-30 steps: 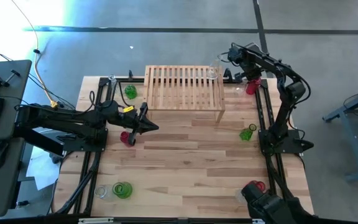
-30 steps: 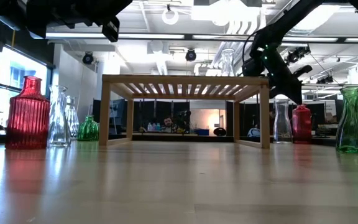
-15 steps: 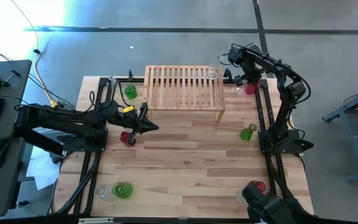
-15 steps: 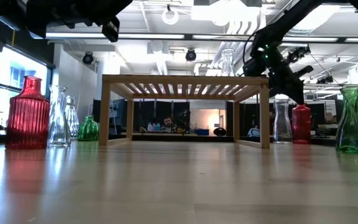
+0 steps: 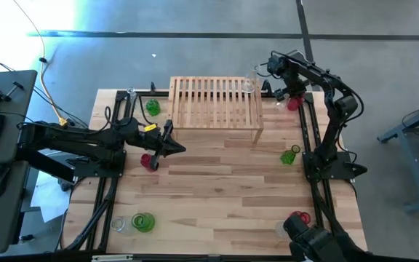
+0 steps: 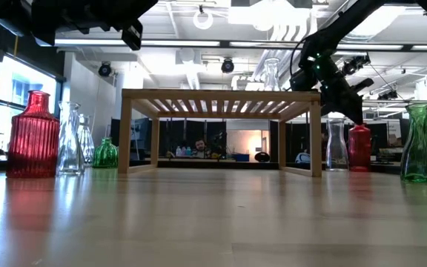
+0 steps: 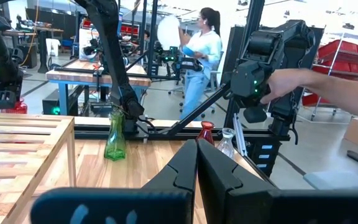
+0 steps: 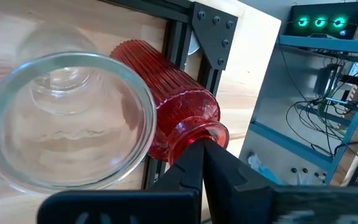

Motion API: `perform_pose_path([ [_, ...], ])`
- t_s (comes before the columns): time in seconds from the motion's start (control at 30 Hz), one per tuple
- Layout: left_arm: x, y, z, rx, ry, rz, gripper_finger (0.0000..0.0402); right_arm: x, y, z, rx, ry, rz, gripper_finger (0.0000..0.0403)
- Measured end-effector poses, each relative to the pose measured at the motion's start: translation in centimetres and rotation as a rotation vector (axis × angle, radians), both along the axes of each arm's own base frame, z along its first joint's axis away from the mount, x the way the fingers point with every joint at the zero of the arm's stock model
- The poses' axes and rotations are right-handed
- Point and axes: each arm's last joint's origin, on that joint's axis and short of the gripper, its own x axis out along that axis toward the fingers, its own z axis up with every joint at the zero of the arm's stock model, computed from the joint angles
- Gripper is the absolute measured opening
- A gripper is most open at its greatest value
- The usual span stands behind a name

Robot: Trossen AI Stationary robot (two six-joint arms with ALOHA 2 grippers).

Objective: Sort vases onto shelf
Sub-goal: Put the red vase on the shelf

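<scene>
The light-wood shelf (image 5: 217,102) stands at the table's far middle, with one clear vase (image 5: 249,84) upright on its far right corner. My right gripper (image 8: 204,149) is shut and slants down over the table's far right corner. Its tips are at the mouth of a red ribbed vase (image 8: 179,118), which stands beside a wide-mouthed clear vase (image 8: 67,121). My left gripper (image 5: 182,148) is shut and level in front of the shelf's left end, above a red vase (image 5: 148,161) that stands on the table. My right gripper has its shut fingertips right by the rim (image 8: 208,133) of the red ribbed vase's mouth, coming from above at a slant. I cannot tell whether they touch the rim. The vase stands upright on the table.
More vases stand on the table: a green one (image 5: 152,108) and a clear one (image 5: 131,94) at far left, a green one (image 5: 143,222) and a clear one (image 5: 118,224) at near left, a green one (image 5: 289,156) at right, and a red one (image 5: 299,218) at near right. A person's arm (image 7: 309,78) shows beyond the table.
My right gripper has turned a little at the wrist above the red ribbed vase, staying shut and in place. The vases stand where they were.
</scene>
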Motion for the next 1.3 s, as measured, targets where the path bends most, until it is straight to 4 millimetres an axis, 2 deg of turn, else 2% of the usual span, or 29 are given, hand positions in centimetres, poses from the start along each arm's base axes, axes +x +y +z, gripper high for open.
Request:
perform_pose_path([
  [0.67, 0.0, 0.0, 0.0, -0.001, -0.001, 0.000, 0.0005, -0.1, -0.6, -0.1, -0.029, 0.000, 0.045, 0.0000],
  [0.9, 0.0, 0.0, 0.0, -0.001, -0.002, 0.000, 0.0005, -0.9, -1.6, -0.1, -0.052, -0.056, 0.039, 0.0000],
  [1.3, 0.0, 0.0, 0.1, -0.002, -0.004, 0.000, 0.0005, -1.1, -1.9, 0.6, 0.009, -0.156, 0.062, 0.0000],
])
